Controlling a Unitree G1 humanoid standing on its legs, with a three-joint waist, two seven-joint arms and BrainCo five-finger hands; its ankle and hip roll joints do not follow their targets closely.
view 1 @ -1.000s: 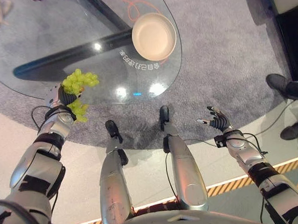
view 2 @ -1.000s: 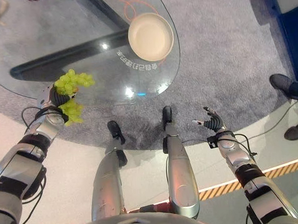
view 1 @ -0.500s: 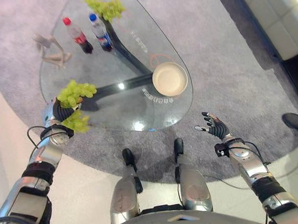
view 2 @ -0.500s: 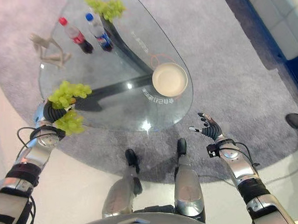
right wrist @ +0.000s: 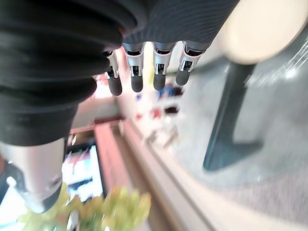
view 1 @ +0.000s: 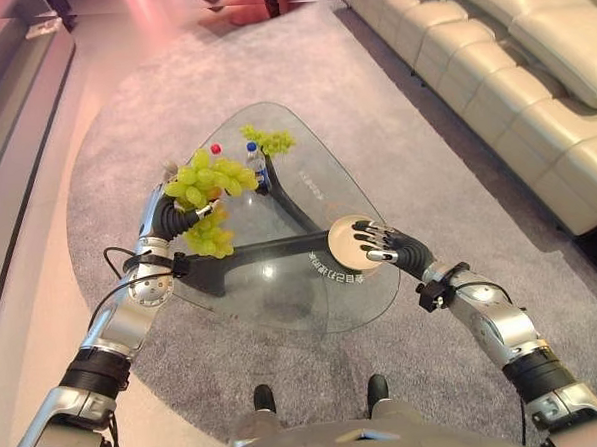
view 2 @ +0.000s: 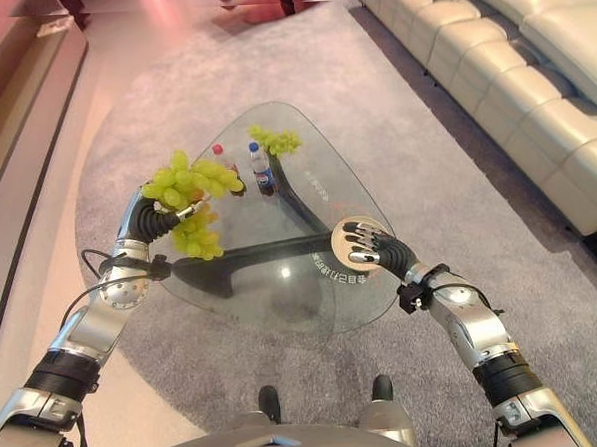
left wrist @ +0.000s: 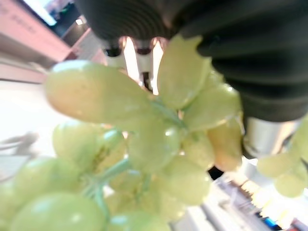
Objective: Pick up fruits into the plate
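My left hand is shut on a bunch of green grapes, held up over the left edge of the glass table; part of the bunch hangs below the fingers. Up close, the grapes crowd against the left hand's dark cover. A cream plate sits near the table's right edge. My right hand hovers open at the plate's right rim, fingers straight and holding nothing. A second grape bunch lies at the table's far end.
Two drink bottles, one red-capped and one blue-capped, stand on the table beyond my left hand. A dark base runs under the glass. A cream sofa lines the right side, across grey carpet.
The camera has tilted up, so the whole scene shifted. My right hand has come in from beside the table to the plate's rim. My left hand has lifted the grapes higher.
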